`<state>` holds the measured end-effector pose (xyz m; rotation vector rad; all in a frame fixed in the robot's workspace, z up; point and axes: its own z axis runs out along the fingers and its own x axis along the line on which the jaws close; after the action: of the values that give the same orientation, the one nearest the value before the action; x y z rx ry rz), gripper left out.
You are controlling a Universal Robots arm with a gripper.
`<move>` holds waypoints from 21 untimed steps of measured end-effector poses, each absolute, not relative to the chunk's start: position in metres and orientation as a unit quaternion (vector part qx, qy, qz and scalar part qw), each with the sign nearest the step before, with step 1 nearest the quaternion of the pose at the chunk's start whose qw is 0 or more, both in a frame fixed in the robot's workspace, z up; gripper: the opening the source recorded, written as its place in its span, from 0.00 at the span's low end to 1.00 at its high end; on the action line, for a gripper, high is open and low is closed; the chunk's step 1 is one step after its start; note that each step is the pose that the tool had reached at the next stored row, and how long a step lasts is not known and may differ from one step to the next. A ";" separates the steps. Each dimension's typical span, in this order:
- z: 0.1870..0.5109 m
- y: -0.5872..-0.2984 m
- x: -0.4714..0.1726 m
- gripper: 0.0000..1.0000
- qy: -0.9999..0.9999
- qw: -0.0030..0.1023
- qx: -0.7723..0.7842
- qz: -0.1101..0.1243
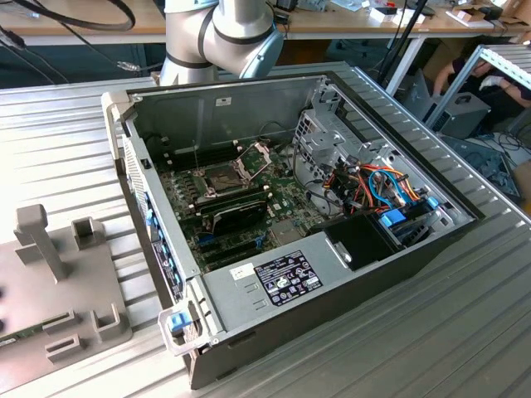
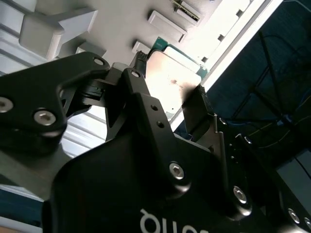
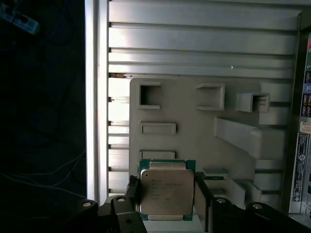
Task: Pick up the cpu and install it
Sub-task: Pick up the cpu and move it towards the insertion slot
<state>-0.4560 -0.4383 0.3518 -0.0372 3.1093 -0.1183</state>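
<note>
In both wrist views the cpu (image 3: 166, 191) (image 2: 172, 80), a thin square chip with a silver-grey metal top and a green rim, sits between my gripper's fingers (image 3: 133, 193). My gripper (image 3: 166, 195) (image 2: 170, 83) is shut on the cpu, one black finger against each of two opposite edges. The chip is just over the near edge of a pale grey fixture plate (image 3: 194, 131) (image 1: 58, 290). In the exterior view the motherboard (image 1: 241, 217) lies inside the open computer case, its cpu socket (image 1: 220, 176) bare, with the hinged metal frame (image 1: 255, 155) tilted up.
The open computer case (image 1: 274, 282) takes the middle of the ribbed metal table (image 1: 431, 332). Inside are a black box (image 1: 357, 240), coloured cables (image 1: 382, 186) and a drive cage (image 1: 319, 137). The fixture plate has raised blocks and slots (image 3: 158, 128). The arm's base (image 1: 220, 37) stands behind the case.
</note>
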 end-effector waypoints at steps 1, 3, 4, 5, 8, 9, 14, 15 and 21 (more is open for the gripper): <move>0.355 -0.438 -0.456 0.55 0.999 0.015 -0.012 -0.038; 0.362 -0.438 -0.456 0.55 0.999 0.015 -0.012 -0.038; 0.364 -0.438 -0.456 0.55 0.999 0.015 -0.012 -0.038; 0.367 -0.438 -0.456 0.55 0.999 0.015 -0.012 -0.038; 0.375 -0.438 -0.456 0.55 0.999 0.015 -0.012 -0.039; 0.378 -0.438 -0.456 0.55 0.999 0.015 -0.012 -0.039; 0.390 -0.438 -0.456 0.55 0.999 0.015 -0.012 -0.039; 0.392 -0.438 -0.456 0.55 0.999 0.015 -0.012 -0.039; 0.394 -0.438 -0.456 0.55 0.999 0.015 -0.012 -0.039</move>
<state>-0.4560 -0.4383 0.3935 -0.0371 3.1091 -0.1218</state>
